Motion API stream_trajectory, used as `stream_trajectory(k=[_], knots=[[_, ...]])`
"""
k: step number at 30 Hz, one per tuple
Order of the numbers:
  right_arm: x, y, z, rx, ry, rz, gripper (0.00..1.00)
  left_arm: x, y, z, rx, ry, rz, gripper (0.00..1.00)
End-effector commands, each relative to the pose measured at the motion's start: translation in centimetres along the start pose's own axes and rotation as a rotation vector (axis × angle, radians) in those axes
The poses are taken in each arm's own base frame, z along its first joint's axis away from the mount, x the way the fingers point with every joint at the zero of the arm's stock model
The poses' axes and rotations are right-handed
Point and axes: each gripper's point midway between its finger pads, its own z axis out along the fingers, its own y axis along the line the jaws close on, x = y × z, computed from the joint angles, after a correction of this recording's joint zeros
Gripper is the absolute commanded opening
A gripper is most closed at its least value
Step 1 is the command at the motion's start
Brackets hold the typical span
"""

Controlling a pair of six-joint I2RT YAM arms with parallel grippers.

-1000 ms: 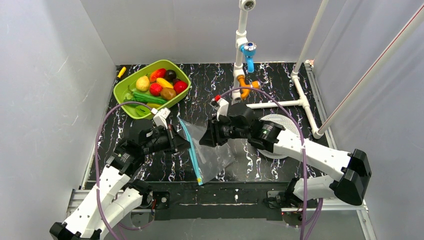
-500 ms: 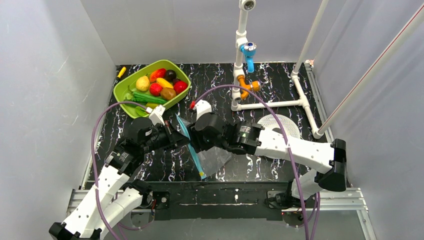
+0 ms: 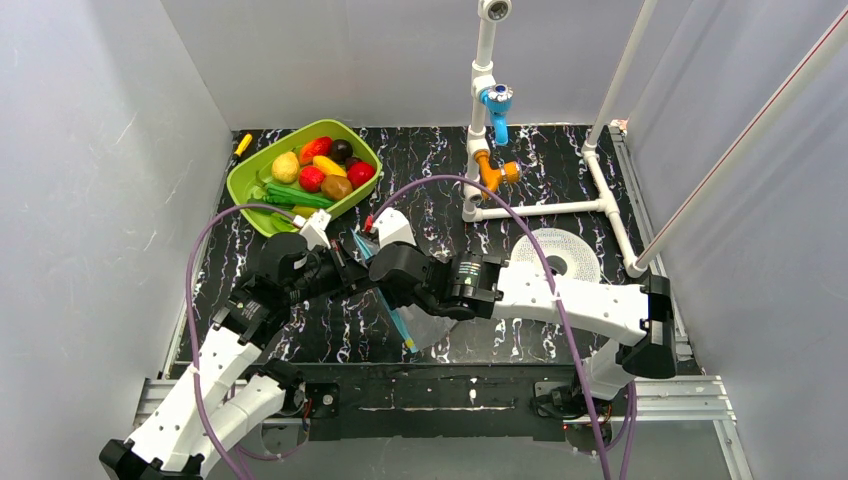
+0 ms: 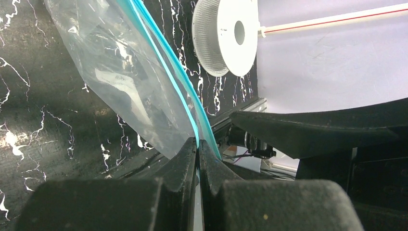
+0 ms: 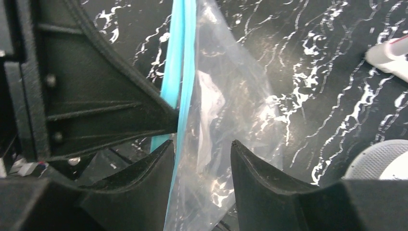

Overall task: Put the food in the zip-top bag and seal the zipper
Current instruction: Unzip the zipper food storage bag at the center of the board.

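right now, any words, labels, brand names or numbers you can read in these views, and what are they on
No readable text in any view.
zip-top bag: clear plastic, no print visible.
zipper: plain light blue strip, no lettering.
lime-green tray: no label visible.
white perforated disc: blank.
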Motion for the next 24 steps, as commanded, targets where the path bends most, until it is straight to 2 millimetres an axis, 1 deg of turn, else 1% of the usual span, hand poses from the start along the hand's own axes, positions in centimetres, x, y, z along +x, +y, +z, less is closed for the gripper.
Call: stream_trajectory(k=[1,3,4,6,7,8,12,14,16,18,19,22,24], knots=[[-1.8,-2.0,-0.7,0.127,-0.061,-0.030,0.53,-0.1,-0.7,-0.6,0.014,0.003,0.015,0.00],[-1.7,-2.1,-0.5,0.136,-0.066,-0.043,0.51,0.2,-0.4,-0.6,0.004,0.012,0.014,0.00],[-1.6,-2.2,-0.4,0.149,-0.065,-0.048,0.48,0.3,-0.4,-0.7,0.000,0.018,0.010,0.00],[-1.6,-2.8,-0.3,0.195,-0.070,-0.059,0.38,0.5,-0.7,-0.9,0.005,0.033,0.002,0.00],[-1.6,-3.0,-0.1,0.211,-0.071,-0.069,0.34,0.6,-0.9,-1.0,0.012,0.039,0.002,0.00],[-1.7,-3.0,0.0,0.215,-0.074,-0.077,0.34,0.6,-1.1,-1.1,0.014,0.045,0.001,0.00],[-1.7,-1.4,0.9,0.175,-0.073,-0.141,0.33,0.7,-1.4,-1.3,0.020,0.051,0.001,0.00],[-1.7,-0.9,1.3,0.170,-0.065,-0.148,0.30,0.6,-1.6,-1.2,0.023,0.058,-0.001,0.00],[-1.8,-0.6,1.6,0.170,-0.066,-0.138,0.22,0.6,-1.8,-1.2,0.027,0.069,-0.004,0.00],[-2.2,-0.9,1.5,0.188,-0.090,-0.119,0.05,0.6,-2.0,-1.1,0.033,0.080,-0.003,0.00],[-2.4,-1.0,1.5,0.198,-0.101,-0.109,0.01,0.7,-2.1,-1.1,0.035,0.085,-0.001,0.00],[-2.5,-2.0,1.2,0.243,-0.125,-0.086,0.01,0.9,-2.2,-1.1,0.045,0.101,0.010,0.00],[-2.5,-3.2,1.0,0.301,-0.153,-0.044,0.01,0.7,-2.6,-1.2,0.050,0.108,0.027,0.00]])
